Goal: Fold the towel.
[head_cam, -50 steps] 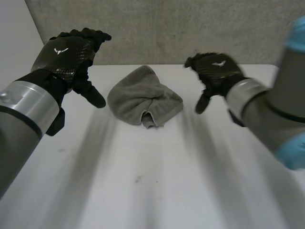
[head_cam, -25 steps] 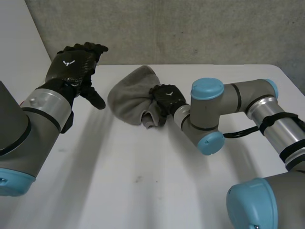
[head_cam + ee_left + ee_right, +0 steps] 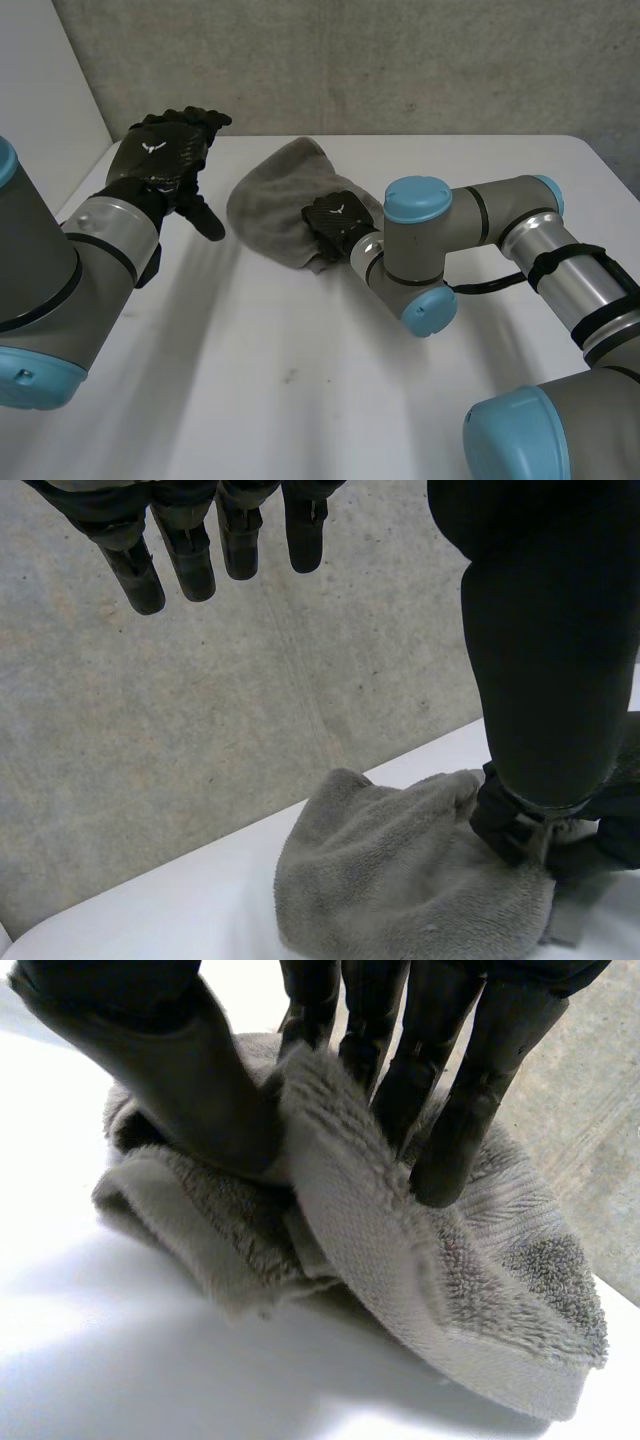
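We judged the grasp step in hand: our right hand (image 3: 335, 222) pinched a ridge of the crumpled towel (image 3: 268, 195) far back on the table (image 3: 300, 380), our left hand (image 3: 160, 155) hovered open beside it, and next we needed to lift and spread it.

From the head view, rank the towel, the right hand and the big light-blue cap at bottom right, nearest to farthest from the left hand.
1. towel, crumpled just right of the open left hand, untouched by it.
2. right hand, pinching the towel's far side.
3. light-blue cap, in the view's lower right corner.
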Controlling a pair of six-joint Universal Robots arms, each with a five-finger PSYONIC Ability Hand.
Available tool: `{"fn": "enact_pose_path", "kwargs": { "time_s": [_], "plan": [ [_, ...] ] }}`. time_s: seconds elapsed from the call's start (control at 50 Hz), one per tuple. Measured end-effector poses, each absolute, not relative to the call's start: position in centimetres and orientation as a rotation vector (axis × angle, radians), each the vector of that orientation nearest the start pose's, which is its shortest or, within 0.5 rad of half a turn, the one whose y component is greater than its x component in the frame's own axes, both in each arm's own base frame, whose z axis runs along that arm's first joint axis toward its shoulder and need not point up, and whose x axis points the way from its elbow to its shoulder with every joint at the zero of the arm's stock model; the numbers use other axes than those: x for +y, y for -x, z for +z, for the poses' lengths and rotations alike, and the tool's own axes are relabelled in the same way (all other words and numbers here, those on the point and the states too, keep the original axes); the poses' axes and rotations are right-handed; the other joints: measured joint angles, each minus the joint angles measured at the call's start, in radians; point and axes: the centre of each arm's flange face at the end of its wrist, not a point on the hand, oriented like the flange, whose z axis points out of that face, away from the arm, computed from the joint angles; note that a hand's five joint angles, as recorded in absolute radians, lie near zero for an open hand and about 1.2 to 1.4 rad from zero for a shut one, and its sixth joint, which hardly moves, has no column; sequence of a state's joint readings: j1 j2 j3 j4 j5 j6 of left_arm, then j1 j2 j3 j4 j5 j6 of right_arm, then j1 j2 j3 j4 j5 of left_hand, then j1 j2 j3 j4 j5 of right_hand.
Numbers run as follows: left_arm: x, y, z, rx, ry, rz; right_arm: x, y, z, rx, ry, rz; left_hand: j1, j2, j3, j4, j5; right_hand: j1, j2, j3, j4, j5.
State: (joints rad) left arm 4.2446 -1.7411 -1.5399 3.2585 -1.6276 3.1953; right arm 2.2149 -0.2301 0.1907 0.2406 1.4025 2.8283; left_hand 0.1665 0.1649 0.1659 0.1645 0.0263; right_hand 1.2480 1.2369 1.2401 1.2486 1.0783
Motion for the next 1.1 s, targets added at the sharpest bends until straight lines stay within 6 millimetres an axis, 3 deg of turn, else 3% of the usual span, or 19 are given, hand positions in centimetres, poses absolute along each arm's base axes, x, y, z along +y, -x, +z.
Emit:
{"fn": "enact_pose_path", "kwargs": {
  "time_s": [0.14, 0.32, 0.44, 0.5, 0.6, 0.76, 0.82, 0.92, 1.1],
  "plan": [
    [-24.9, 26.7, 27.0, 2.39, -0.569, -2.332, -32.5, -43.2, 12.1, 1.874, 1.165, -1.743, 0.0, 0.0, 0.0, 0.0, 0.0, 0.07, 0.064, 0.078, 0.091, 0.089],
    [-25.3, 26.9, 25.0, 2.446, -0.589, -2.252, -28.5, -42.6, 15.4, 1.951, 1.302, -1.593, 0.0, 0.0, 0.0, 0.0, 0.0, 0.073, 0.064, 0.078, 0.091, 0.089],
    [-25.9, 27.2, 22.9, 2.501, -0.609, -2.169, -24.4, -39.1, 18.5, 2.082, 1.382, -1.374, 0.0, 0.0, 0.0, 0.0, 0.0, 0.085, 0.064, 0.078, 0.091, 0.089],
    [-26.0, 27.3, 22.1, 2.519, -0.615, -2.139, -22.9, -37.8, 19.7, 2.1, 1.393, -1.339, 0.0, 0.0, 0.0, 0.0, 0.0, 0.086, 0.064, 0.078, 0.091, 0.089],
    [-26.2, 27.4, 20.4, 2.562, -0.632, -2.067, -18.6, -34.1, 21.6, 2.1, 1.429, -1.322, 0.0, 0.0, 0.0, 0.0, 0.0, 0.086, 0.064, 0.078, 0.091, 0.089],
    [-26.2, 27.5, 18.6, 2.607, -0.652, -1.992, -12.0, -29.0, 22.3, 2.073, 1.516, -1.299, 0.0, 0.0, 0.0, 0.0, 0.0, 0.086, 0.064, 0.078, 0.091, 0.089],
    [-25.8, 27.6, 18.1, 2.624, -0.666, -1.971, -10.6, -27.7, 22.5, 2.06, 1.52, -1.312, 0.0, 0.0, 0.0, 0.0, 0.0, 0.086, 0.064, 0.078, 0.091, 0.089],
    [-24.4, 28.2, 17.5, 2.662, -0.726, -1.936, -10.9, -26.4, 23.5, 2.047, 1.45, -1.442, 0.0, 0.0, 0.001, 0.002, 0.0, 0.086, 0.064, 0.078, 0.091, 0.089],
    [-19.1, 30.2, 16.8, 2.736, -0.927, -1.892, -15.6, -25.3, 25.6, 2.017, 1.169, -1.767, 0.004, 0.0, 0.009, 0.01, 0.0, 0.086, 0.069, 0.078, 0.091, 0.089]
  ]
}}
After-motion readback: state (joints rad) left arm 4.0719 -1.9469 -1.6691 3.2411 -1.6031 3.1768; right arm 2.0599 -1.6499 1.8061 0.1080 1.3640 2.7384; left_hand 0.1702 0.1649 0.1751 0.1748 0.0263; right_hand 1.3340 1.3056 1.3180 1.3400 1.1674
